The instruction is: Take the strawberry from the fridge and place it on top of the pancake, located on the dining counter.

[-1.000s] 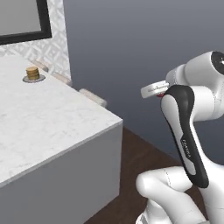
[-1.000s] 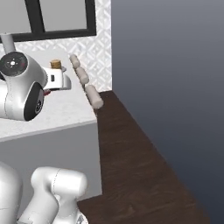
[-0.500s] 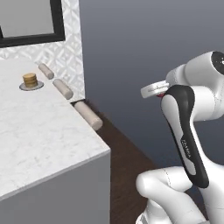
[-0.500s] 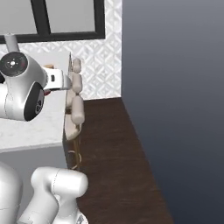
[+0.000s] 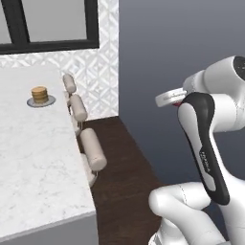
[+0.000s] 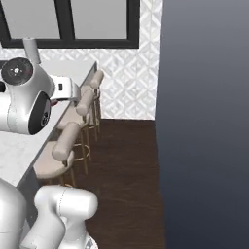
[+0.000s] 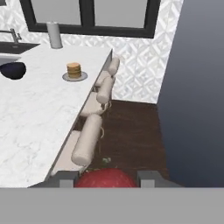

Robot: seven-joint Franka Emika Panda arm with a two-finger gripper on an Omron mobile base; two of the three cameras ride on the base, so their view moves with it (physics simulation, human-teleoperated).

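Hand view: tool point(image 7: 106, 178) clamped on strawberry point(image 7: 106, 179), carrying toward pancake point(image 7: 74, 70), well ahead and left on counter point(image 7: 39, 113). Next: drive nearer, reach out over stack, lower, release.

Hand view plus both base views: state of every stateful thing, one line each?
gripper: shut on the strawberry, carried off the counter, above the floor by the stools.
strawberry: held between the fingers, not yet on the pancake.
pancake: stacked on its grey plate, top bare.
dining counter: holds the pancake plate, a dark bowl and a grey canister.
stools: tucked along the counter edge.
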